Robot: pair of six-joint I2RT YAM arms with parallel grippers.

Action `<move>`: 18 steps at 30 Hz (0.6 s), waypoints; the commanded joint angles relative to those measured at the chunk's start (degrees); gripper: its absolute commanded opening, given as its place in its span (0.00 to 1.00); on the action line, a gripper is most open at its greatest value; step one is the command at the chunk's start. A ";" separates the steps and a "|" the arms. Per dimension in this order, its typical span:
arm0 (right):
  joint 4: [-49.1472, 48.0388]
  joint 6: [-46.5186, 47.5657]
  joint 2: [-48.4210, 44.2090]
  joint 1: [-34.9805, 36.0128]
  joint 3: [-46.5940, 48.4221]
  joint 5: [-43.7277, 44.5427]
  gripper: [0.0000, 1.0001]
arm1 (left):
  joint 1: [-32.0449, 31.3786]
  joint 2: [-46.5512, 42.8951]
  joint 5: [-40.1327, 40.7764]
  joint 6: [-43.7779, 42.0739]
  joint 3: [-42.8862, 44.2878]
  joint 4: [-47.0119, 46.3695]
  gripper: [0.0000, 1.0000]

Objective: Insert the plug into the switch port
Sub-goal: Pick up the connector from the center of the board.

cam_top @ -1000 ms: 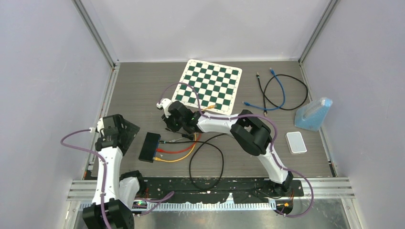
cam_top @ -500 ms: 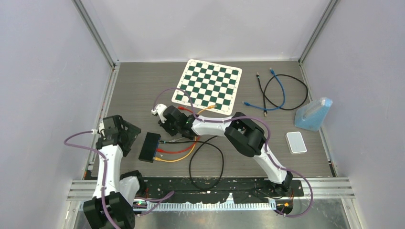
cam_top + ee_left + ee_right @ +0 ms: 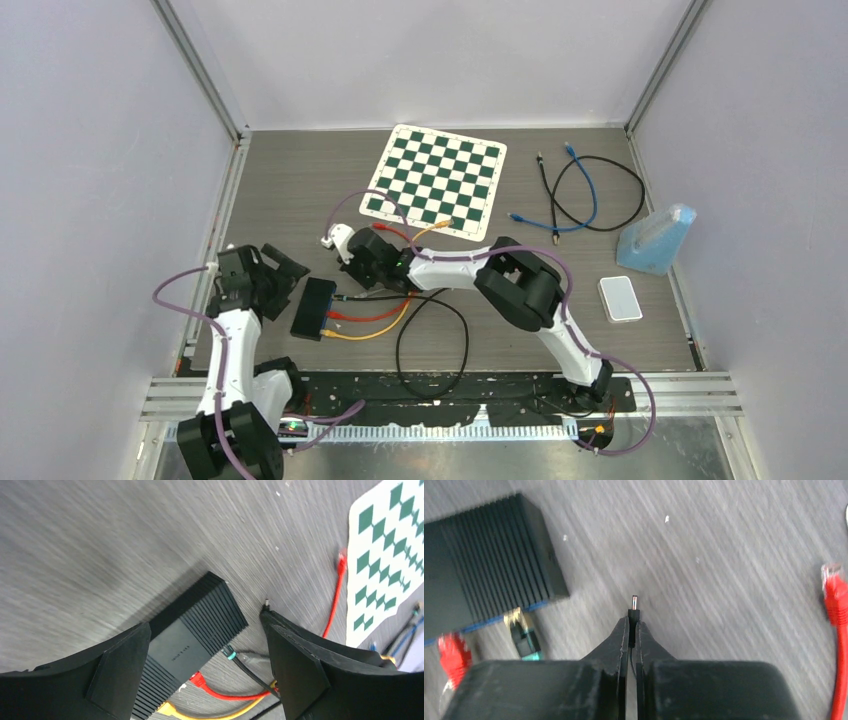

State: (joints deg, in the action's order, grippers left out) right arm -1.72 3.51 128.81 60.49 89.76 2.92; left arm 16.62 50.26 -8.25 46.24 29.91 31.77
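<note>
Pinching small plug [image 3: 634, 606] in right tool [image 3: 633, 624], switch [image 3: 186, 649] lettering illegible

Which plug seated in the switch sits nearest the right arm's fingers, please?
The plug with the teal collar, at the row's end; the red plug and yellow plug sit farther along the switch.

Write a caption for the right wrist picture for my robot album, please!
The right gripper pinches a small black plug, metal tip poking out, with the black switch nearby on the table.

Nothing legible; marking on switch [image 3: 192, 630] too blurred.
</note>
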 commanded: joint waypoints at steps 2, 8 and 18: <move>-8.06 0.21 -10.57 -1.43 -9.64 -5.53 0.05 | 0.25 -4.05 -11.61 -5.07 -2.30 -10.79 0.88; -19.95 -0.36 -20.24 -2.77 -21.29 -9.48 0.05 | -1.14 -1.40 -20.50 -5.34 -1.11 -15.47 0.83; -29.34 -2.25 -25.00 -3.10 -30.24 -15.21 0.05 | -10.70 5.94 -31.41 -2.67 -0.22 -24.90 0.75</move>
State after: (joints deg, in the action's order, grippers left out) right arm -24.73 2.46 106.50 57.25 60.40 -8.97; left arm 9.72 54.39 -32.53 42.63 27.44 14.81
